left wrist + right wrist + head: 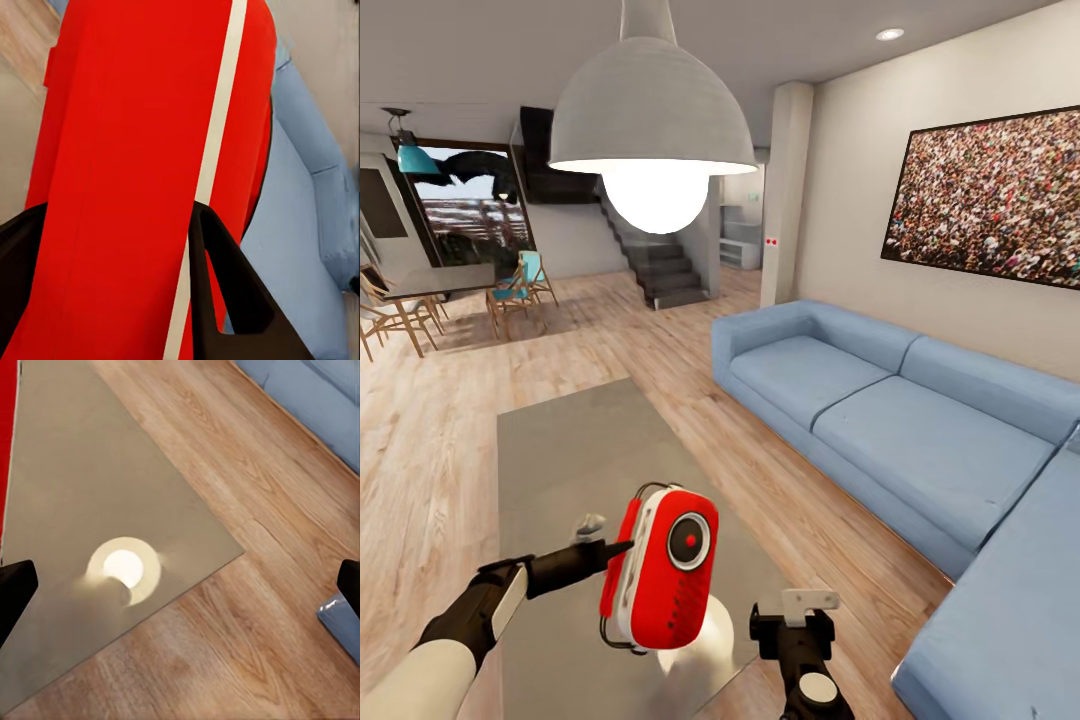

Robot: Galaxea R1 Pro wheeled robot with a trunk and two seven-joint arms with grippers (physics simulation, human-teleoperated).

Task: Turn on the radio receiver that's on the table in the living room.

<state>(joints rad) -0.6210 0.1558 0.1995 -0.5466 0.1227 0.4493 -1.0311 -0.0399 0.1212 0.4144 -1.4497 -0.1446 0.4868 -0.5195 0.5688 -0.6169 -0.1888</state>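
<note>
2 end effectors | left (618, 548) grips radio receiver (660, 567), base hidden; right (796, 612) open

One red radio receiver (660, 568), one grey table (570, 455), one blue sofa (920, 440). Two grippers: left gripper (610, 545), right gripper (792, 625). One dome lamp (650, 110), one crowd photo (985, 195). Wooden chairs (510, 295) far back, maybe three.
</note>
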